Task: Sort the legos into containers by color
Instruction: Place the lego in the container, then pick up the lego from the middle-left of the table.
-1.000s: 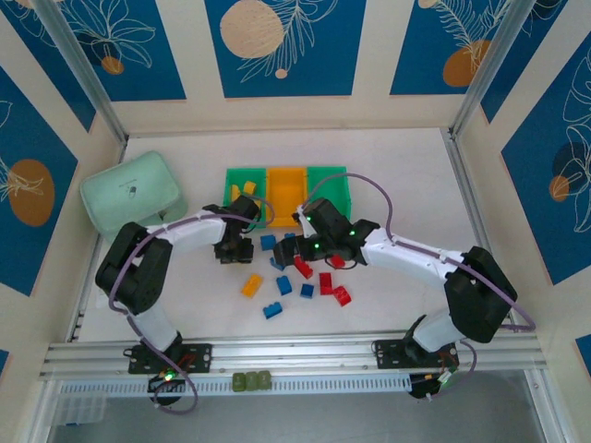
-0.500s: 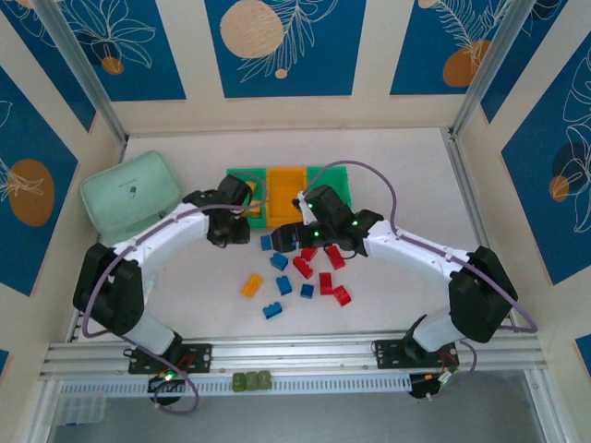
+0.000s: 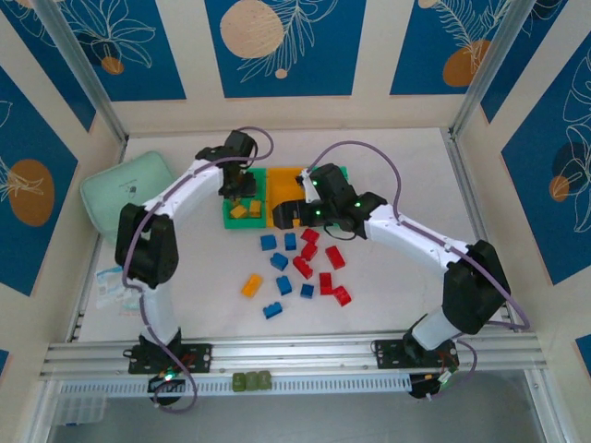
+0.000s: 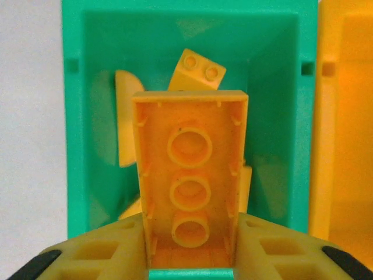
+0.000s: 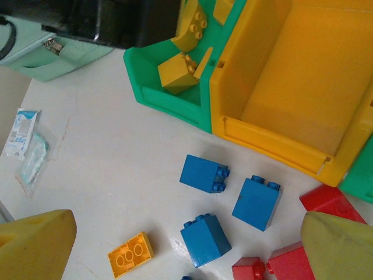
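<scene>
Fingers [image 4: 87, 254] of left gripper [image 4: 189, 256]: clamped on a yellow brick [image 4: 189, 169], hollow side facing the wrist camera, above the left green bin [image 4: 73, 146] of the containers [image 3: 282, 175]. Right gripper [image 5: 186, 245]: fingers wide apart, hovering just in front of the containers. More yellow bricks [image 5: 175, 73] inside that left bin. Blue bricks [image 5: 204, 173] and red bricks [image 3: 334, 258]: loose in front of the containers.

arms [image 3: 189, 187]: white links, black joints | cables [image 3: 355, 144]: purple | fingers [image 5: 35, 245]: yellow
</scene>
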Robot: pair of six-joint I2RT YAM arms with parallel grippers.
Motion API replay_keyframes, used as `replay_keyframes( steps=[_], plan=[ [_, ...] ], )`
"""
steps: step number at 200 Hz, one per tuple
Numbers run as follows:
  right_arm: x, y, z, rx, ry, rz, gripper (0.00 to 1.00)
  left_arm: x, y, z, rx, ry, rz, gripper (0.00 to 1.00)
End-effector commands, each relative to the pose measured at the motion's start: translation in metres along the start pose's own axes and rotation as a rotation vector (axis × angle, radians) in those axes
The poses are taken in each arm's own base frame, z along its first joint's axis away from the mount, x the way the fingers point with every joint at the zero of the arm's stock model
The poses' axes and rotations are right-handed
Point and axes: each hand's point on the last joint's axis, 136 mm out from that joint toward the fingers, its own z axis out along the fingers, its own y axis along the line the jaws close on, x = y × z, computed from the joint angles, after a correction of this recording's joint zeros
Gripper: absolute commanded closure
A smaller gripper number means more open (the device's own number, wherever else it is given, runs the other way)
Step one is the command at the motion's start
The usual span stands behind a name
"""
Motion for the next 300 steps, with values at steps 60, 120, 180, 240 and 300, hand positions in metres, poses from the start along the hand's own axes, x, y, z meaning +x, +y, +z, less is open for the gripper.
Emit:
replay_keyframes(
  steps=[60,120,180,240,300],
  plan=[
    [0.007,0.001,-0.009,-0.006,0.009,-0.035,0.01,0.000,0.020,-0.034,-0.056,-0.003,-0.044,0.49],
    [0.037,0.002,-0.027,-0.035,0.060,-0.016,0.01,0.074,0.031,-0.079,0.001,-0.014,-0.101,0.48],
    [0.078,-0.003,-0.027,-0.062,0.165,0.040,0.01,0.167,0.020,-0.098,0.051,0.030,-0.071,0.42],
    [0.121,-0.013,-0.013,-0.035,0.279,0.125,0.01,0.237,0.012,-0.088,0.114,0.118,-0.009,0.36],
    [0.145,-0.020,-0.006,-0.006,0.327,0.154,0.01,0.265,-0.003,-0.057,0.126,0.134,0.097,0.28]
  ],
)
